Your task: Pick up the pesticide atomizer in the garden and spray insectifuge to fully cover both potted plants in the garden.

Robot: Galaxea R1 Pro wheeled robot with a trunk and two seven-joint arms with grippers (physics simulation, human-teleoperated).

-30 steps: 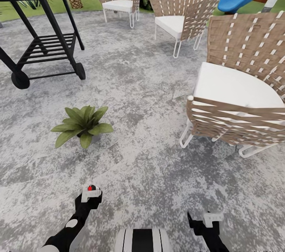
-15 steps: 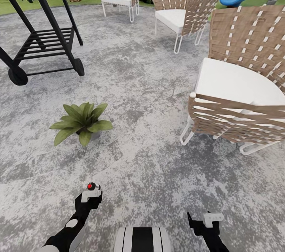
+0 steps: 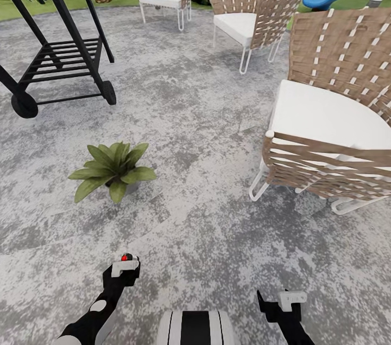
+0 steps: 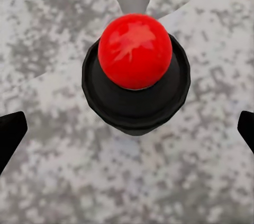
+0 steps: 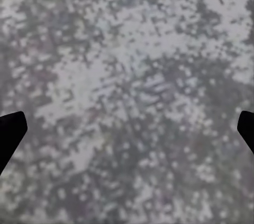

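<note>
- One potted plant (image 3: 114, 168) sits left of centre in the head view, low on the grey patio (image 3: 206, 220) with its leaves spread flat. It is well apart from both arms.
- Left end effector (image 3: 124, 269) is at the lower left. In its wrist view the dark fingertips (image 4: 9, 131) stand at the far edges, so I read it as spread wide.
- Between those fingers is a red-capped black knob (image 4: 135, 55) with a pale grey tip beyond it. It may be the pesticide atomizer's head seen end-on. I can't tell, and I see no finger touching it.
- Right end effector (image 3: 290, 299), lower right, is also spread wide and carries nothing, with bare paving under it.
- My read is that I'm lining up on this plant and spraying has not started. I see no whitish specks on the leaves.
- Risk one: if that knob is the sprayer and the fingers aren't bearing on it, a swing of the arm could drop it on the paving.
- Risk two: spraying from this far off would leave the mist short of the rosette, with the far leaves uncovered.
- Risk three: the nearest woven chair (image 3: 331, 133) crowds the right of the frame and the black grill (image 3: 54, 57) the upper left. A careless turn of the base could clip either.
</note>
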